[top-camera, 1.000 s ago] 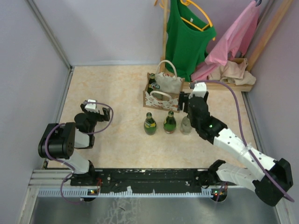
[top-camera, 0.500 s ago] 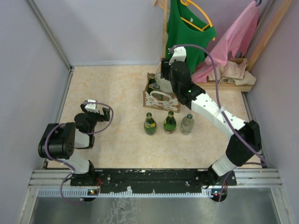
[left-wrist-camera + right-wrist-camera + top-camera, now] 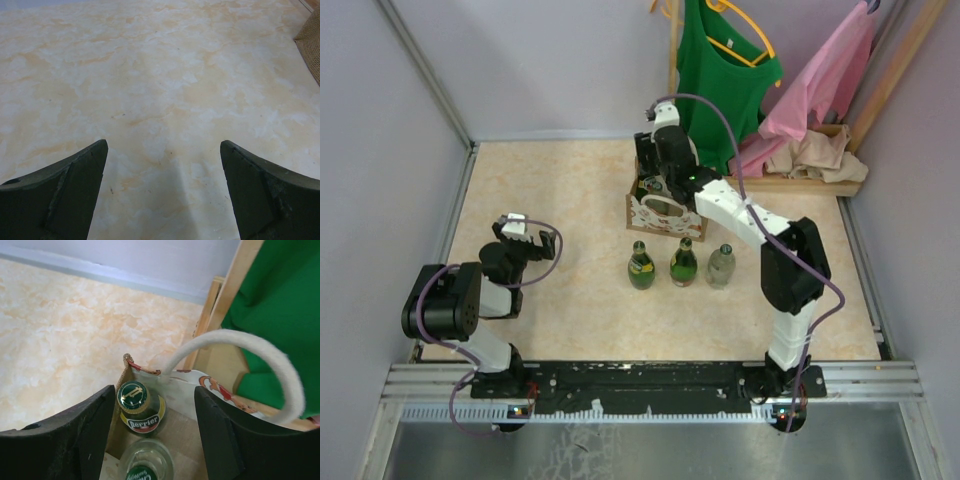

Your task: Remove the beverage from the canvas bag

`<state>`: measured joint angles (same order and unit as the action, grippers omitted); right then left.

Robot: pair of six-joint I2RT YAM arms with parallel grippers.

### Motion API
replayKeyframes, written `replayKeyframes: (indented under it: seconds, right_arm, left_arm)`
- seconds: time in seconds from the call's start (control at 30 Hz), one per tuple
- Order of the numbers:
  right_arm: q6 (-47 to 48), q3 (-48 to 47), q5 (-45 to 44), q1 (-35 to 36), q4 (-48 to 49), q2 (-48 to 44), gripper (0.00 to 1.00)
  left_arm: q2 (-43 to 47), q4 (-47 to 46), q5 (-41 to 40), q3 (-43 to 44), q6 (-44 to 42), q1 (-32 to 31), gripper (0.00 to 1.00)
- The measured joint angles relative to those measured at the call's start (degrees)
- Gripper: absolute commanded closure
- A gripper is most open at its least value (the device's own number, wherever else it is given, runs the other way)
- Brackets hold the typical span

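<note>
The fingers (image 3: 70,195) stood wide apart above bare marbled table (image 3: 150,75), with a woven tan edge (image 3: 311,47) beyond the right one.

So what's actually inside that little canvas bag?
Inside the canvas bag, two bottles stand upright: a green Perrier bottle and a clear bottle with a green cap. The rest of the inside is hidden by the right gripper.

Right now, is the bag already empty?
No, the right wrist view shows a green bottle and a clear bottle standing inside the bag.
</note>
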<state>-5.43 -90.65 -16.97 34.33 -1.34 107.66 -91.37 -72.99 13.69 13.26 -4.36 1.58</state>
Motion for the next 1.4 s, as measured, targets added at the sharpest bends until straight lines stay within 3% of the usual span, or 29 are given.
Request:
replayKeyframes:
  seconds: [0.47, 0.87, 1.4]
  right_arm:
    - [0.31, -2.99, 1.09, 0.00, -2.08, 3.89, 0.35]
    - [-1.03, 9.51, 2.19, 0.00, -1.64, -1.53, 0.34]
    - [-1.25, 10.36, 2.69, 0.02, -0.81, -2.69, 0.43]
  left_arm:
    - [0.00, 0.00, 0.00, 0.00, 0.00, 0.00, 0.00]
    - [0.00, 0.00, 0.00, 0.00, 0.00, 0.00, 0.00]
    - [0.00, 0.00, 0.00, 0.00, 0.00, 0.00, 0.00]
